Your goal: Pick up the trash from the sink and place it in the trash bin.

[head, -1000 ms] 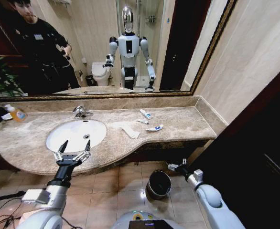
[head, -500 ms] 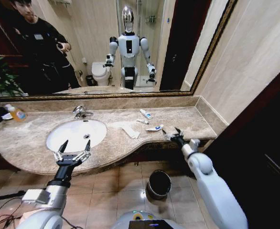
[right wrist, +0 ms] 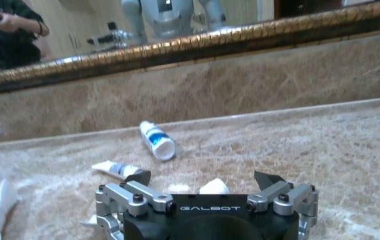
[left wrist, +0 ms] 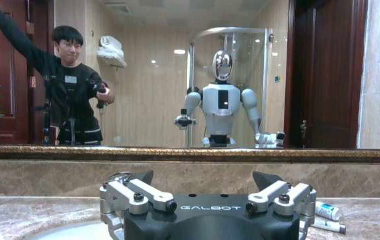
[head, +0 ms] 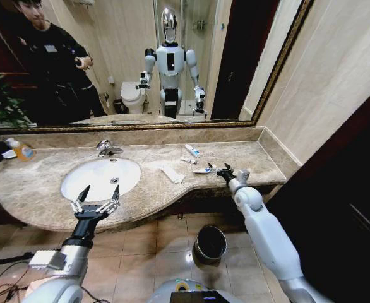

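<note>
Sink (head: 77, 187): white oval basin set in a beige marble counter (head: 248, 165), chrome tap (head: 107, 148) at its back edge. Basin interior looks bare.

Trash: lies on the counter, off to the right of the sink.
- Flat white wrapper (head: 172, 174), nearest the basin rim.
- White tube (head: 192, 150) with blue band, near the back wall; in the right wrist view (right wrist: 157, 140).
- Small tube (head: 188, 160), just in front of it (right wrist: 114, 168).
- Tube with teal end (head: 203, 169), just beside the right gripper's tips; its white end shows between the fingers in the right wrist view (right wrist: 215, 187).

Bin (head: 209, 243): round, dark, shiny rim, on the tiled floor below the counter edge.

Right gripper (head: 222, 171): reached over the counter, low above the marble, fingers spread wide apart, holding nothing.

Left gripper (head: 98, 196): hovering at the sink's front rim, fingers spread, empty.

Soap bottle (head: 22, 149): orange liquid, far left of counter.
</note>
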`<state>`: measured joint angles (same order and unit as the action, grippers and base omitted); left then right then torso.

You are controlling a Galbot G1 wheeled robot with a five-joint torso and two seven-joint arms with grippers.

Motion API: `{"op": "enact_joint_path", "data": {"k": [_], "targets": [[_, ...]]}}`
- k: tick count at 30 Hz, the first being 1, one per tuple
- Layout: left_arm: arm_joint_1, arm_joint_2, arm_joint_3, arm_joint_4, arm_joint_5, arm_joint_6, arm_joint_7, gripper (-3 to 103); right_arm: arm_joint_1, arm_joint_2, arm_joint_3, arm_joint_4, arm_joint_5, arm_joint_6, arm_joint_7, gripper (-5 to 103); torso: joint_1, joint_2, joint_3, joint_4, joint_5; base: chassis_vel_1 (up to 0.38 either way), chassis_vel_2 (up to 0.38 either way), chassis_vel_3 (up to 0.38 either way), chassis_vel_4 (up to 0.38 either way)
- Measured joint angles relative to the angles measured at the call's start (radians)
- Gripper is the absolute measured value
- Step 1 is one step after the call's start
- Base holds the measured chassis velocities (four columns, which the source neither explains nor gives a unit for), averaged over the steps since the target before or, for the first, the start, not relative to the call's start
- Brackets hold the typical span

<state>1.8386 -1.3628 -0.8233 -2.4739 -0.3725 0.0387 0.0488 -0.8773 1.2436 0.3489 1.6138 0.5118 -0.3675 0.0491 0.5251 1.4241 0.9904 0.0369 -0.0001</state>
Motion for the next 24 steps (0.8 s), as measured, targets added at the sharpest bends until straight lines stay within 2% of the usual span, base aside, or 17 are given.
{"op": "enact_joint_path", "data": {"k": [13,16,21,24], "targets": [[0.0,0.0,0.0,0.0,0.0,0.0,0.0,100,0.022,0.023,-0.01,-0.069,-0.062,0.011,-0.01,102,0.0,0.0,0.0,-0.0001,0.0001,0.0,0.0,0.0,0.0],[0.0,0.0,0.0,0.0,0.0,0.0,0.0,100,0.024,0.028,-0.007,-0.076,-0.062,0.012,-0.025,90,0.0,0.0,0.0,-0.0001,0.0,0.0,0.0,0.0,0.0],[0.0,0.0,0.0,0.0,0.0,0.0,0.0,100,0.022,0.031,-0.005,-0.083,-0.077,0.016,-0.039,80,0.0,0.0,0.0,0.0,0.0,0.0,0.0,0.0,0.0],[0.0,0.0,0.0,0.0,0.0,0.0,0.0,100,0.02,0.033,-0.004,-0.09,-0.102,0.025,-0.052,63,0.0,0.0,0.0,-0.0001,0.0,0.0,0.0,0.0,0.0]]}}
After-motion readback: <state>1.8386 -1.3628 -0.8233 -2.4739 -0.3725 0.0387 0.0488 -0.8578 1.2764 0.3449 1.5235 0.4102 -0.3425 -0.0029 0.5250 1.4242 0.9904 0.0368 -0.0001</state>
